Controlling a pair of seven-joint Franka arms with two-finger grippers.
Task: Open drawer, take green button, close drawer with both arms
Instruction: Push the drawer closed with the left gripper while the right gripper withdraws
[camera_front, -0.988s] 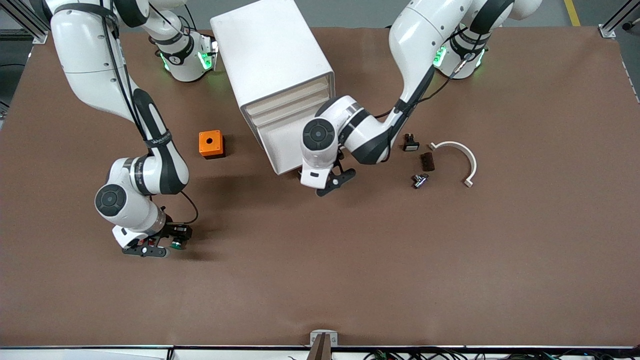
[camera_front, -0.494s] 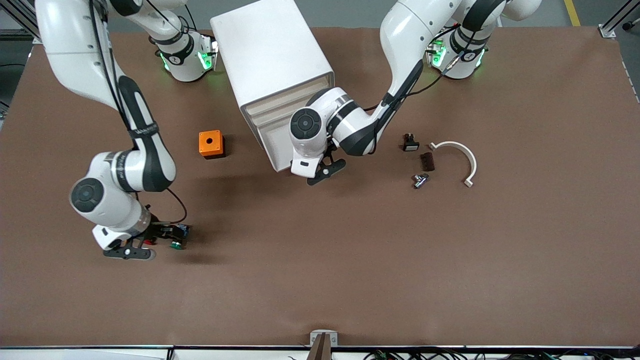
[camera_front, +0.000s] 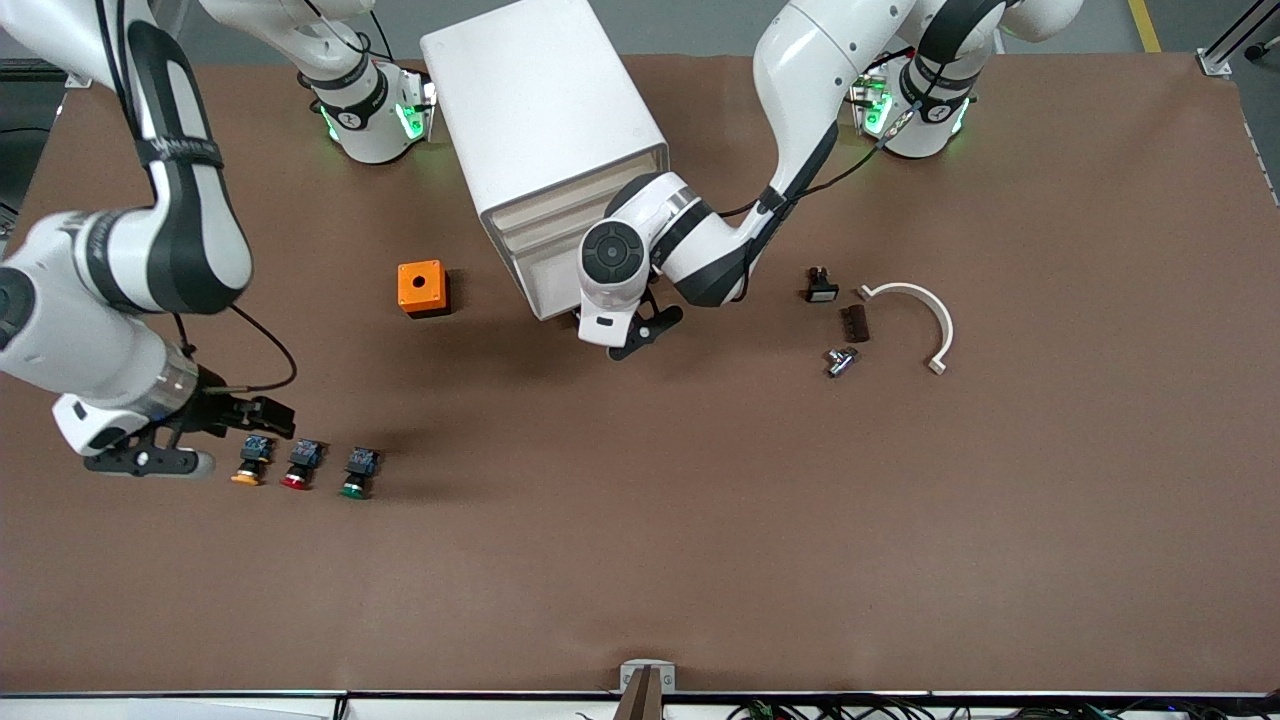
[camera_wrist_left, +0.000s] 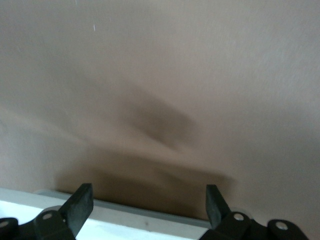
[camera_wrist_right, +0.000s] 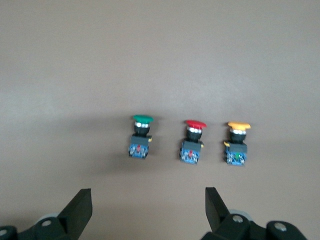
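The green-capped button (camera_front: 356, 473) lies on the table beside a red-capped one (camera_front: 298, 465) and an orange-capped one (camera_front: 248, 462). In the right wrist view the green button (camera_wrist_right: 141, 137) lies free, clear of the fingers. My right gripper (camera_front: 160, 462) (camera_wrist_right: 149, 210) is open and empty, raised near the orange-capped button toward the right arm's end. The white cabinet (camera_front: 545, 120) shows its lower drawer (camera_front: 543, 285) still partly open. My left gripper (camera_front: 632, 335) (camera_wrist_left: 149, 205) is open at the drawer's front, and the drawer's white edge (camera_wrist_left: 125, 222) lies between its fingers.
An orange box with a round hole (camera_front: 422, 288) stands beside the cabinet. Toward the left arm's end lie a small black part (camera_front: 821, 287), a dark block (camera_front: 855, 322), a metal piece (camera_front: 840, 360) and a white curved bracket (camera_front: 925, 320).
My right gripper let go of the green button and drew away toward its end of the table, uncovering all three buttons. My left gripper pushed the drawer in toward the cabinet.
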